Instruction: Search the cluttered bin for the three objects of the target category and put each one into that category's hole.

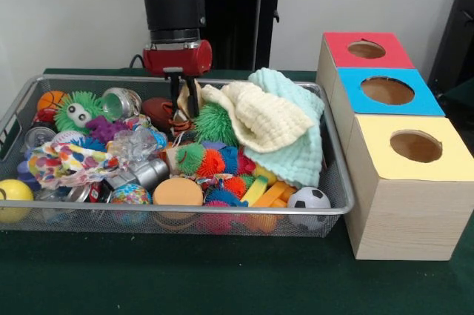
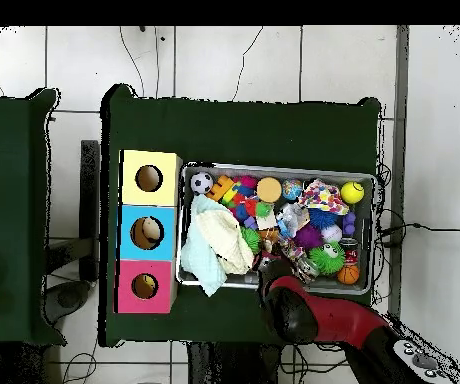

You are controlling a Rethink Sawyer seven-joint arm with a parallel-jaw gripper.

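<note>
While something pale already lies in the blue hole (image 2: 148, 232), the gripper (image 1: 182, 104), jaws slightly parted and empty, dips into the bin (image 1: 335, 153) at its rear edge, targets unidentified among the clutter.

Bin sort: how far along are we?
Done: maybe one drop; overhead shows something pale in the blue hole. In hand: the gripper is down in the bin by the green spiky ball; whether it grips anything is unclear. Left: the bin is full, with cloths covering part, so most searching likely remains.
</note>
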